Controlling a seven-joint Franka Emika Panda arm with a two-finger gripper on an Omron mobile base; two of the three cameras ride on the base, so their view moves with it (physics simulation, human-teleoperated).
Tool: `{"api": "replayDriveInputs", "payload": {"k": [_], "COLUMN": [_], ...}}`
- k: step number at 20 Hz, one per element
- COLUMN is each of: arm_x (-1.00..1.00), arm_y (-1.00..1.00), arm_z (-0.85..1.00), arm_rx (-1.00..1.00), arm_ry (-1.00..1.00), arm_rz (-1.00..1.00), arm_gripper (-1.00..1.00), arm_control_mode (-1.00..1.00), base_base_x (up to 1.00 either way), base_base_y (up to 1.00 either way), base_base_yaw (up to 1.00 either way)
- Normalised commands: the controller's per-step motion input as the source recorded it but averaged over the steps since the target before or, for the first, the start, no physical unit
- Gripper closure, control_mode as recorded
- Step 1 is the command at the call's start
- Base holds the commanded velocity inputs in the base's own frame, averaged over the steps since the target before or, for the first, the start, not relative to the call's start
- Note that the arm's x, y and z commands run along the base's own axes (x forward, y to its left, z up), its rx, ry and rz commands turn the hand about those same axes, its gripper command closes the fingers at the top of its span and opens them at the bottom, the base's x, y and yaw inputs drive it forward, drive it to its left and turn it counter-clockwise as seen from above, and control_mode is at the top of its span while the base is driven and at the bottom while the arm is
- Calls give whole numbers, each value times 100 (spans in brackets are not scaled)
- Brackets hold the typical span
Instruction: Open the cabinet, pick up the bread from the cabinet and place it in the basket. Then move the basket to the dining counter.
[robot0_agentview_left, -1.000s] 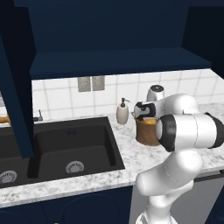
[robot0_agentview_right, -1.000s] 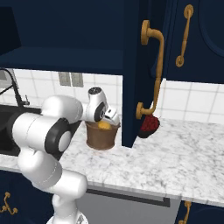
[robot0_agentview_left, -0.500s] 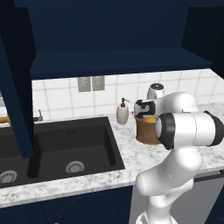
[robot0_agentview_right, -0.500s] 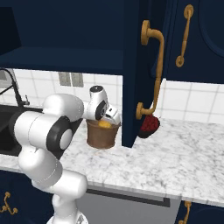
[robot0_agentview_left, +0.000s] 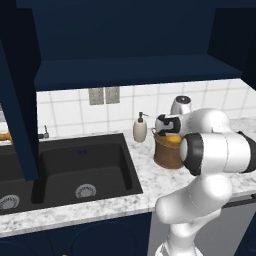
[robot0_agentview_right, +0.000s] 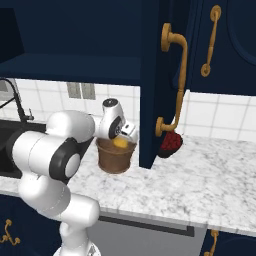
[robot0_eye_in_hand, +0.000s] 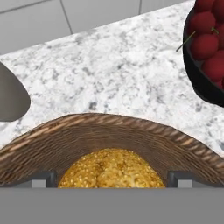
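The brown woven basket (robot0_agentview_left: 166, 154) (robot0_agentview_right: 114, 159) stands on the marbled counter beside the sink. The orange-yellow bread (robot0_agentview_left: 173, 140) (robot0_agentview_right: 120, 143) (robot0_eye_in_hand: 111, 168) lies inside it. My gripper (robot0_agentview_left: 167, 134) (robot0_agentview_right: 123, 139) (robot0_eye_in_hand: 111, 178) hangs just above the basket's mouth (robot0_eye_in_hand: 109, 127), open, with one fingertip on each side of the bread and not touching it. The navy cabinet stands open overhead, with its shelf (robot0_agentview_left: 135, 71) (robot0_agentview_right: 75, 67) bare and its door (robot0_agentview_right: 155, 90) swung out close to the basket's right. The dining counter is out of view.
A black sink (robot0_agentview_left: 80, 165) lies left of the basket, with a soap dispenser (robot0_agentview_left: 139, 130) between them. A dark bowl of red berries (robot0_agentview_right: 171, 144) (robot0_eye_in_hand: 208, 48) sits beyond the open door. The other door (robot0_agentview_left: 17, 100) hangs over the sink.
The hand has stayed over the basket with its jaws open. The arm's elbow has shifted slightly. The bread and basket have shifted slightly.
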Motion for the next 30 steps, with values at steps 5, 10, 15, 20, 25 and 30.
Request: {"api": "replayDriveInputs", "payload": {"k": [5,10,15,20,25,30], "arm_x": [4,0,0,0,0,-8], "arm_y": [-10,-29,-45,-52,-56,-9], "arm_z": [1,0,1,14,21,78], "arm_rx": [0,-2,-7,-6,-3,0], "arm_ry": [-12,-19,-18,-6,0,0], "arm_rz": [-3,-16,-29,-29,-26,-16], "arm_gripper": [-100,-100,-100,-100,-100,-100], "arm_control_mode": [-100,-100,-100,-100,-100,-100], "base_base_x": [0,0,0,0,0,0], "base_base_y": [0,0,0,0,0,0], "base_base_yaw": [0,0,0,0,0,0]}}
